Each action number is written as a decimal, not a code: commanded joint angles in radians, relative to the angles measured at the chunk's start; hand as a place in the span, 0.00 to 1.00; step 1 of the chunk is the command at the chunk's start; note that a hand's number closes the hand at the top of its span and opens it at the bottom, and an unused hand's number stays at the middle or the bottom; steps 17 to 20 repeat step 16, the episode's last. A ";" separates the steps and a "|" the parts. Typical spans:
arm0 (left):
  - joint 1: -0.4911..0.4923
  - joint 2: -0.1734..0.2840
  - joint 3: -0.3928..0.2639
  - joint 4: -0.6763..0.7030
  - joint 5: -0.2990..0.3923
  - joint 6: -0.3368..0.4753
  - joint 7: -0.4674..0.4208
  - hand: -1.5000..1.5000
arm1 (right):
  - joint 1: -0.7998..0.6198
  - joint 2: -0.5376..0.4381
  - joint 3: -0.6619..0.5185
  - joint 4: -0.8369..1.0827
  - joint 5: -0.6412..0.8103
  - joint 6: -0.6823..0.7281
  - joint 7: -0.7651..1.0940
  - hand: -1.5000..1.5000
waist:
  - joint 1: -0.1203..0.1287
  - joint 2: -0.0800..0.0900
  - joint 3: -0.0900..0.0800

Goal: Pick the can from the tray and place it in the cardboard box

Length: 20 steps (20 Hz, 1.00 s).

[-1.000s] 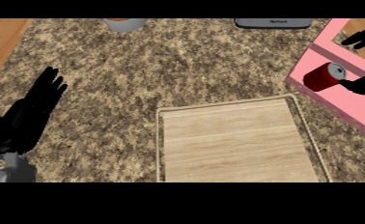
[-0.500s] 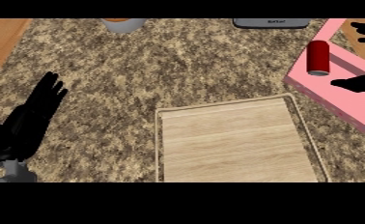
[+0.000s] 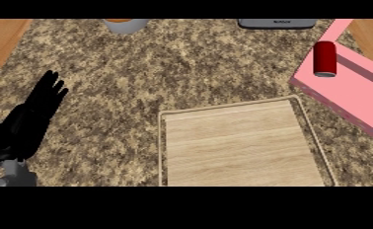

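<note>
The left hand (image 3: pixel 33 117) was seen at the view's left edge, resting over the counter with fingers straight and together, nothing held in it. The right hand was not to be seen in the view.

The speckled counter (image 3: pixel 146 70) filled most of the view. A pale wooden tray (image 3: pixel 241 146) with a thin raised rim lay on it at lower centre. A pink box (image 3: pixel 342 87) was set at the right edge, cut off by the frame. A red can (image 3: pixel 325 58) was found over the box's near corner, its long axis running almost straight up and down in the view, its grey end turned toward the lower edge. Whether it touched the box could not be told.

Compared with half a second before, the can was shown more nearly upright in the view and free of any hand.

A grey pot (image 3: pixel 125 24) and a dark appliance (image 3: pixel 275 23) stood at the far edge.
</note>
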 commanded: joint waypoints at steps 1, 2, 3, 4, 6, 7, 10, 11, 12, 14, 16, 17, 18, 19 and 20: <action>-0.026 0.006 0.004 -0.039 0.008 0.022 0.055 0.50 | 0.024 -0.107 -0.086 0.113 -0.092 0.066 -0.046 0.00 | 0.003 0.001 0.001; 0.026 -0.024 -0.015 -0.038 -0.003 0.006 -0.005 0.50 | -0.024 -0.174 -0.104 0.208 -0.092 0.067 -0.047 0.00 | 0.015 0.005 0.001; -0.023 -0.003 -0.021 -0.054 -0.018 0.034 0.065 0.50 | -0.008 -0.169 -0.093 0.231 -0.098 0.070 -0.069 0.00 | 0.010 0.004 0.001; 0.029 0.003 0.005 -0.038 0.009 -0.012 0.004 0.50 | 0.003 -0.225 -0.121 0.210 -0.136 0.142 -0.038 0.00 | 0.006 0.001 0.000; -0.013 -0.006 -0.016 -0.006 -0.013 0.002 0.012 0.50 | -0.002 -0.275 -0.101 0.299 -0.133 0.154 -0.106 0.00 | 0.008 0.004 0.001; -0.015 -0.019 -0.022 0.014 -0.024 0.006 -0.022 0.50 | 0.018 -0.299 -0.096 0.382 -0.112 0.166 -0.199 0.00 | 0.015 0.008 0.002; -0.003 -0.009 -0.015 -0.045 -0.004 0.010 0.035 0.50 | -0.013 -0.362 -0.078 0.453 -0.114 0.175 -0.239 0.00 | 0.020 0.006 0.002; 0.007 -0.001 0.005 0.002 0.005 -0.015 -0.009 0.50 | 0.006 -0.404 -0.089 0.481 -0.115 0.212 -0.268 0.00 | 0.021 0.009 0.002; -0.043 0.008 0.005 0.008 0.000 0.003 0.019 0.50 | 0.034 -0.367 -0.069 0.474 -0.110 0.182 -0.329 0.00 | 0.014 0.007 0.002; 0.038 -0.033 -0.039 -0.061 -0.023 0.008 0.016 0.50 | 0.021 -0.417 -0.062 0.530 -0.106 0.209 -0.320 0.00 | 0.021 0.006 0.002; -0.040 0.000 -0.001 -0.008 0.009 -0.002 0.024 0.50 | -0.003 -0.413 -0.030 0.561 -0.081 0.173 -0.365 0.00 | 0.024 0.009 0.003; -0.040 0.000 -0.001 -0.008 0.009 -0.002 0.024 0.50 | -0.003 -0.413 -0.030 0.561 -0.081 0.173 -0.365 0.00 | 0.024 0.009 0.003; -0.040 0.000 -0.001 -0.008 0.009 -0.002 0.024 0.50 | -0.003 -0.413 -0.030 0.561 -0.081 0.173 -0.365 0.00 | 0.024 0.009 0.003; -0.040 0.000 -0.001 -0.008 0.009 -0.002 0.024 0.50 | -0.003 -0.413 -0.030 0.561 -0.081 0.173 -0.365 0.00 | 0.024 0.009 0.003; -0.040 0.000 -0.001 -0.008 0.009 -0.002 0.024 0.50 | -0.003 -0.413 -0.030 0.561 -0.081 0.173 -0.365 0.00 | 0.024 0.009 0.003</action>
